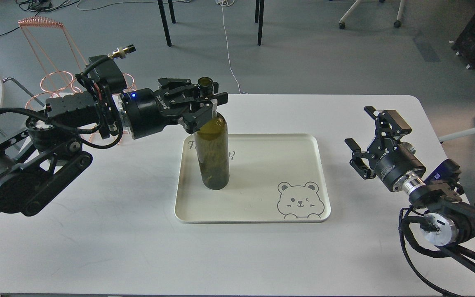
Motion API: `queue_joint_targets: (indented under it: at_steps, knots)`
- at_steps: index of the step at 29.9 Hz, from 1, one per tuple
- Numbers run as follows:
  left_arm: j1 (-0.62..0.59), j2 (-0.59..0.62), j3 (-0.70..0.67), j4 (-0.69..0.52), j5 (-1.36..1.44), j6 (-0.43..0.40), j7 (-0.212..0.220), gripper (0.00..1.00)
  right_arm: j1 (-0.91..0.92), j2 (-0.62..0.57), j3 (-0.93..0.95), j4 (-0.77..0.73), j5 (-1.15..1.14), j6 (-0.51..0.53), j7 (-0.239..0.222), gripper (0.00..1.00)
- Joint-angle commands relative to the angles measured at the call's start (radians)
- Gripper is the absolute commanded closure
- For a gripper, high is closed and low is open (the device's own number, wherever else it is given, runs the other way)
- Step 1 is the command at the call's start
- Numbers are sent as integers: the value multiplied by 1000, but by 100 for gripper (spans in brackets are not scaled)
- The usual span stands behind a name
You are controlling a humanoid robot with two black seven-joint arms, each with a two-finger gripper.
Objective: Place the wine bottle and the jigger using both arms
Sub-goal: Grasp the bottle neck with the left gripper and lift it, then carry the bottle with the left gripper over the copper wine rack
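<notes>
The wine bottle (212, 152), dark olive-green and uncorked, stands upright on the left part of a cream tray (270, 165) printed with a bear. My left gripper (208, 99) comes in from the left and is closed around the bottle's neck, just below the mouth. My right gripper (358, 126) is open and empty, above the table to the right of the tray and apart from it. The jigger is out of view.
The tray lies in the middle of a white table (97, 231). A copper wire rack (43, 49) stands behind my left arm at the table's back left corner. Black chair legs (164, 22) and cables are on the floor beyond the far edge.
</notes>
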Motion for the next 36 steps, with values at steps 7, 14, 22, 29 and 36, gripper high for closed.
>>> queue_joint_targets:
  at_steps: [7,14,22,29,36]
  knots:
    - [-252,39,0,1,-69,3,0,91,2,0,1,-1,0,-2,0,3]
    - [-430,127,26,149,-116,-62,0,91,2,6,1,-1,0,-2,0,3]
    - [-450,217,110,323,-113,-54,0,90,0,4,0,-2,0,-2,0,3]
    - [-447,266,137,361,-113,-49,0,90,0,6,-2,-2,0,-2,0,3]
    - [-447,276,137,403,-116,-46,0,90,0,9,-3,-1,-2,-2,0,3]
